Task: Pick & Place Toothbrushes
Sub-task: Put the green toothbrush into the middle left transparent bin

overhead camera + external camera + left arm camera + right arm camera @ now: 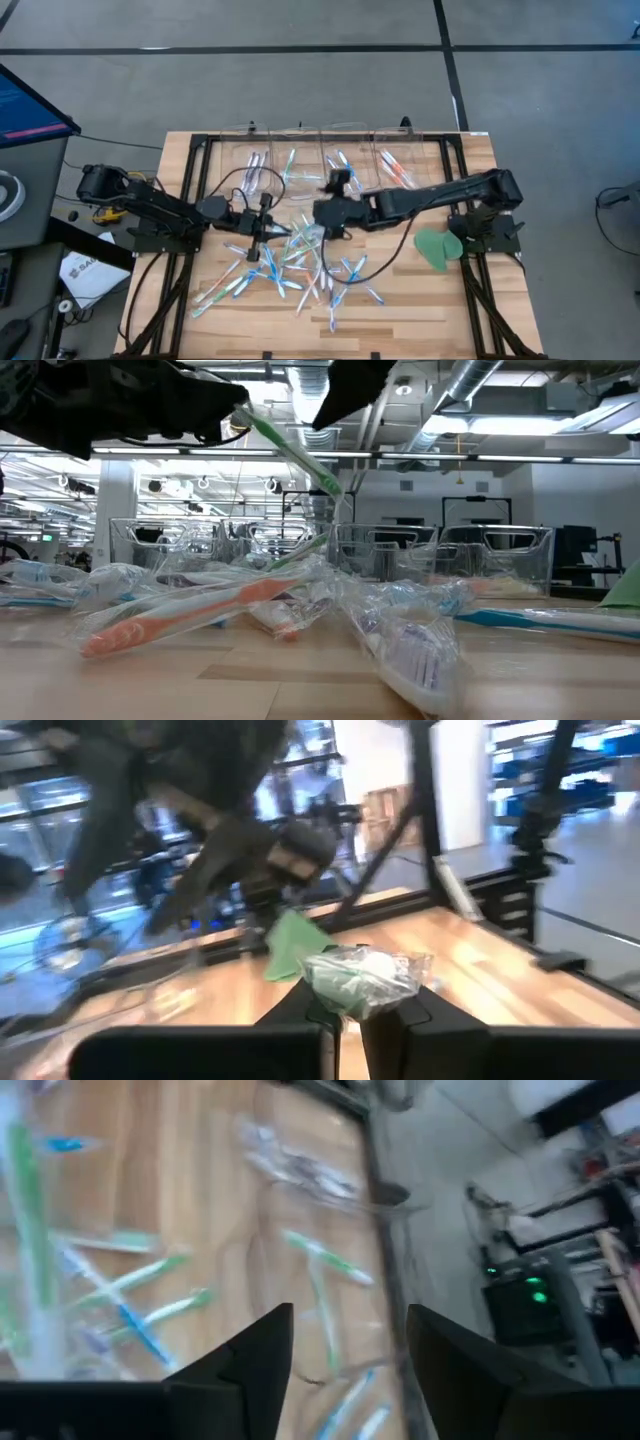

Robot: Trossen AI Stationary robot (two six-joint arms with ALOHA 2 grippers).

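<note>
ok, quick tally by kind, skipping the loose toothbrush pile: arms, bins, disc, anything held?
arms: 2 (left gripper, right gripper)
clear bins: 4, as far as the high view shows
green disc: 1
held toothbrush: 1, wrapped, in the left gripper
Total: 8
</note>
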